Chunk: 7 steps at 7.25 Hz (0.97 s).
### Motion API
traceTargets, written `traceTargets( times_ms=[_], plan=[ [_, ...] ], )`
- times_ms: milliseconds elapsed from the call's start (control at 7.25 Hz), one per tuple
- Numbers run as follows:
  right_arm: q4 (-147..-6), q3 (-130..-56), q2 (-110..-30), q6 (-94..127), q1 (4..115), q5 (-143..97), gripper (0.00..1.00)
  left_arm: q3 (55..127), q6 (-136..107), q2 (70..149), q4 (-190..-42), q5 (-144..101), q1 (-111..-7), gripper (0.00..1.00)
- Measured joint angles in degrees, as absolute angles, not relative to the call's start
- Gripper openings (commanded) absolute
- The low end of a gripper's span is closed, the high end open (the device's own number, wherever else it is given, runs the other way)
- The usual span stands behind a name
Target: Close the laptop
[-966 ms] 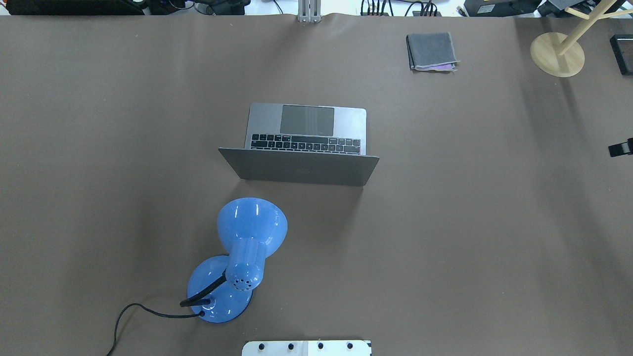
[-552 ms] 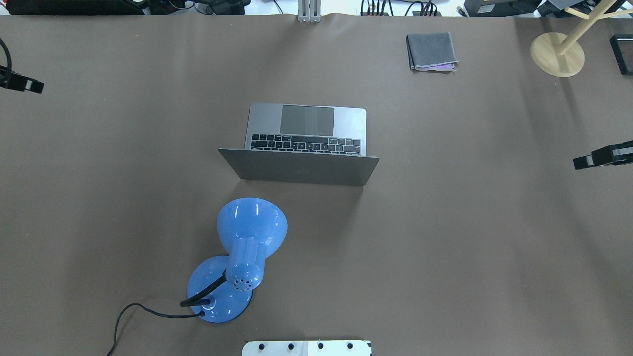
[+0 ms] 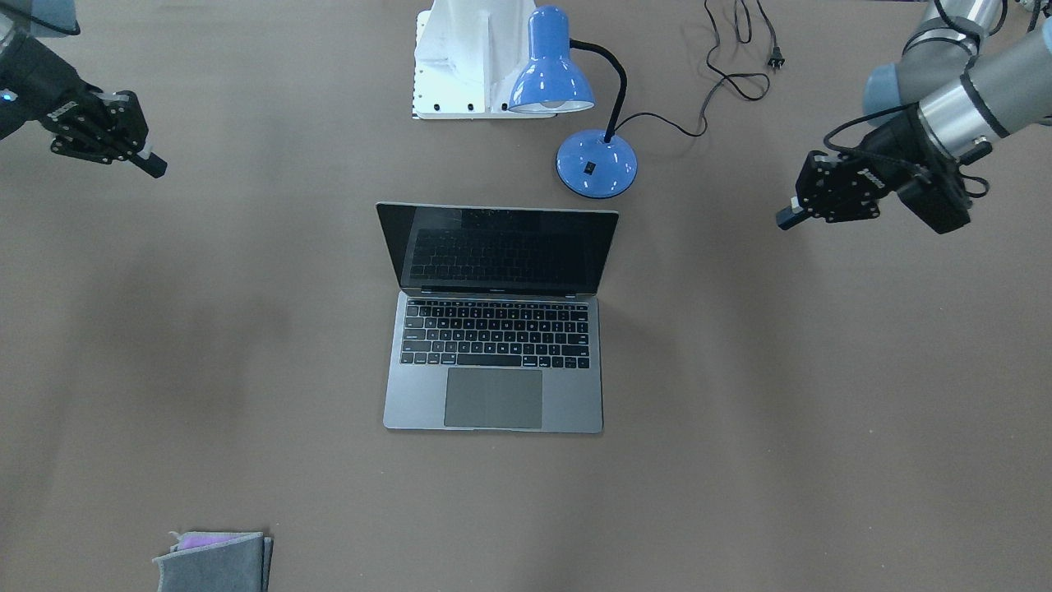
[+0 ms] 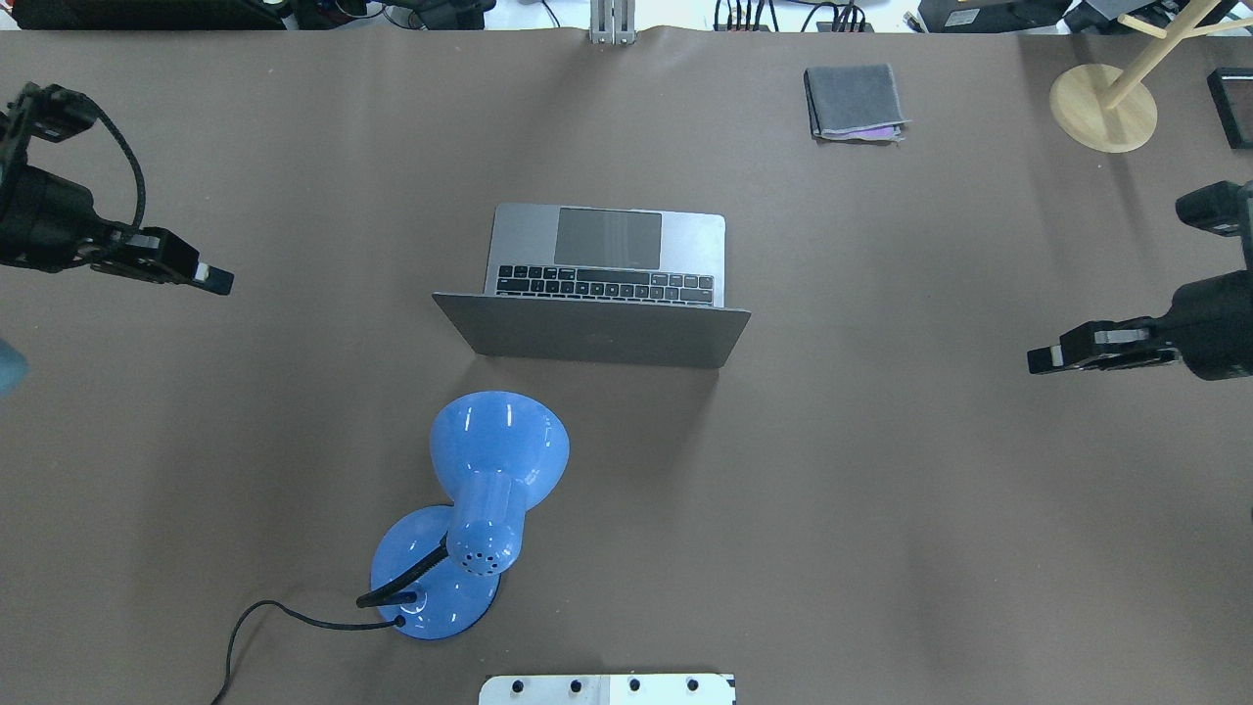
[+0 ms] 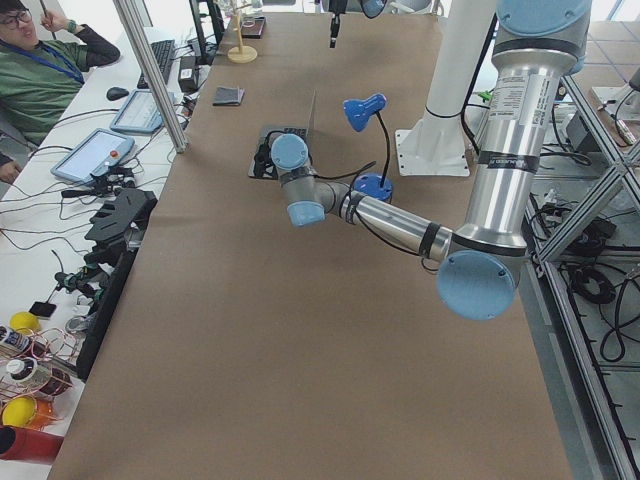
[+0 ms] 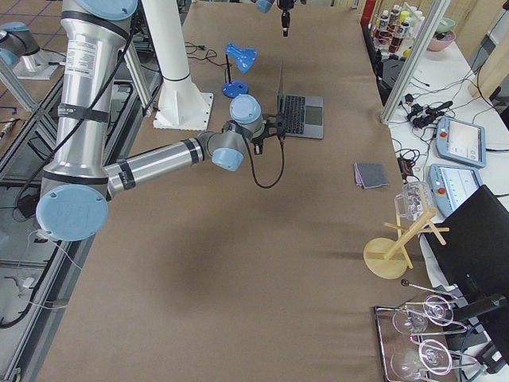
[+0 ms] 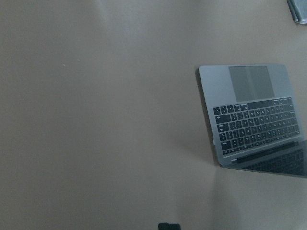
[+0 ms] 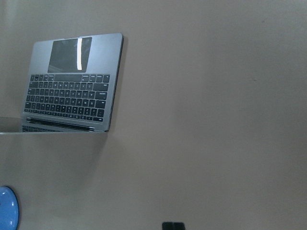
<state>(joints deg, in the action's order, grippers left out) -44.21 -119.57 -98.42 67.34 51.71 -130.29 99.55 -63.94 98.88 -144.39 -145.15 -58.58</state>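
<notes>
The grey laptop point(image 4: 597, 338) stands open in the middle of the brown table, its lid upright and its back toward the robot. The front-facing view shows its black screen and keys point(image 3: 493, 329). It also shows in the left wrist view point(image 7: 249, 110) and the right wrist view point(image 8: 72, 81). My left gripper point(image 4: 220, 281) hovers far to the laptop's left, fingers together and empty. It shows in the front-facing view point(image 3: 785, 219) too. My right gripper point(image 4: 1038, 360) hovers far to the laptop's right, fingers together and empty, and shows at the left in the front-facing view point(image 3: 156, 168). Neither touches the laptop.
A blue desk lamp point(image 4: 494, 460) stands between the robot and the laptop's lid, its cord trailing left. A folded grey cloth point(image 4: 854, 101) lies at the far right. A wooden stand point(image 4: 1103, 106) is in the far right corner.
Both arms have come into the overhead view from the sides and moved inward toward the laptop. The laptop and lamp have not moved.
</notes>
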Motion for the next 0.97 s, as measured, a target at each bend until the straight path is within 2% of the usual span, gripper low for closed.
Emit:
traceTargets(
  times_ms=[552,966],
  plan=[
    [-44.6,-121.7,-88.8,84.0,27.9,-102.3,0.0,100.8,-73.2,102.5,-147.0,-139.6,-50.3,0.0],
    [-50.9,-121.4,-81.7,86.5,21.0,-93.6,0.0,102.2,-78.4,105.1,-147.0,-131.3,-43.0,0.0]
  ],
)
